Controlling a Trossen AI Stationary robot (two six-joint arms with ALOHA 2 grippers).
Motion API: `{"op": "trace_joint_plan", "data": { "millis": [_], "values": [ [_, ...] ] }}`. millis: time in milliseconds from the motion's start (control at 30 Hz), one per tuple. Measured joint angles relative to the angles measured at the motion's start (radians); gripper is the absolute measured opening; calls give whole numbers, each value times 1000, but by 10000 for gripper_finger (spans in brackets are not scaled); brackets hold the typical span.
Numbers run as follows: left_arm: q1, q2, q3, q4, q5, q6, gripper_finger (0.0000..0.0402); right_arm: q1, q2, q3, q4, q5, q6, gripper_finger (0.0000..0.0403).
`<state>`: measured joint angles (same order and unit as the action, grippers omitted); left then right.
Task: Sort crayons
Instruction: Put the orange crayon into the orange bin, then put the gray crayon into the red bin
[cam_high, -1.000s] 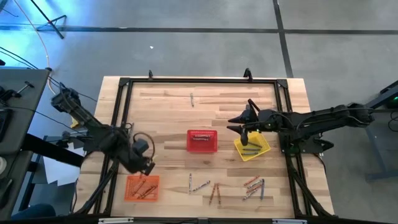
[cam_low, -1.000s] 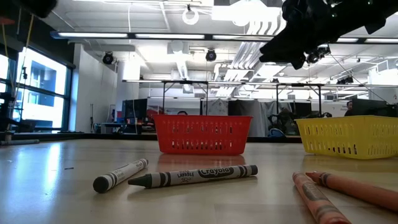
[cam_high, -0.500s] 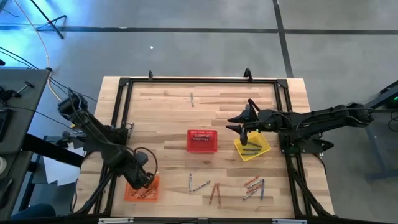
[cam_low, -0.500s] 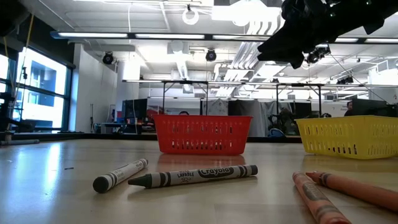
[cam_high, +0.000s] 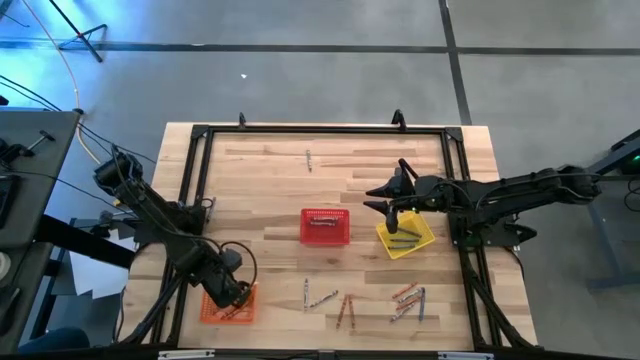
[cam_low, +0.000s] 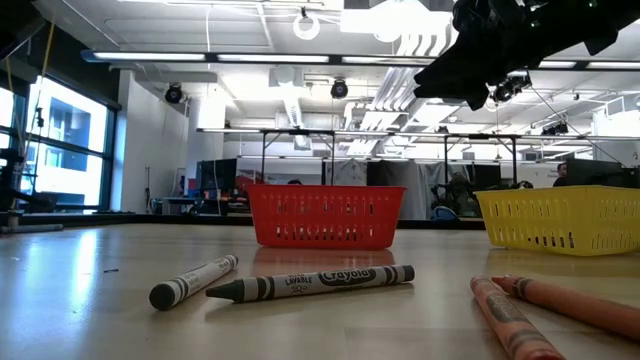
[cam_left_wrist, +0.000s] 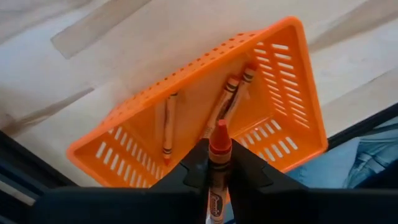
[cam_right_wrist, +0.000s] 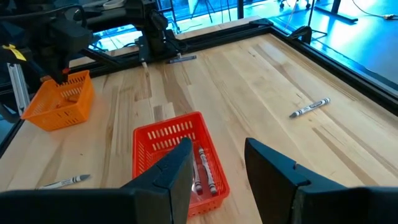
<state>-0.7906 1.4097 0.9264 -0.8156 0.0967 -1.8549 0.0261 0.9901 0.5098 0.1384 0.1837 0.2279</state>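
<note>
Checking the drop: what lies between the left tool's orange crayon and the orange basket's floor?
Only air; the left wrist view shows the orange crayon over the orange basket.

Perforated plastic basket (cam_left_wrist: 286, 93), wood-grain table (cam_high: 270, 170)

From above, my left gripper (cam_high: 232, 290) hides much of the orange basket (cam_high: 212, 305); its contents there are too small to count. The orange crayon (cam_left_wrist: 217, 168) in its fingers runs off the left wrist view's bottom edge. Low view cuts off the yellow basket (cam_low: 560, 220).
</note>
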Motion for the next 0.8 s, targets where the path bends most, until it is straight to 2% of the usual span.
{"op": "trace_joint_plan", "data": {
  "millis": [333,500,667,800],
  "values": [
    [15,0,0,8,10,37,90,0,0,0,-7,3,0,139],
    [61,-32,0,107,4,169,91,-1,0,0,10,67,1,139],
    [134,-93,0,195,-117,335,86,-60,28,0,68,100,-19,139],
    [206,-136,1,246,-294,511,86,-131,136,30,91,100,-19,139]
  ]
}}
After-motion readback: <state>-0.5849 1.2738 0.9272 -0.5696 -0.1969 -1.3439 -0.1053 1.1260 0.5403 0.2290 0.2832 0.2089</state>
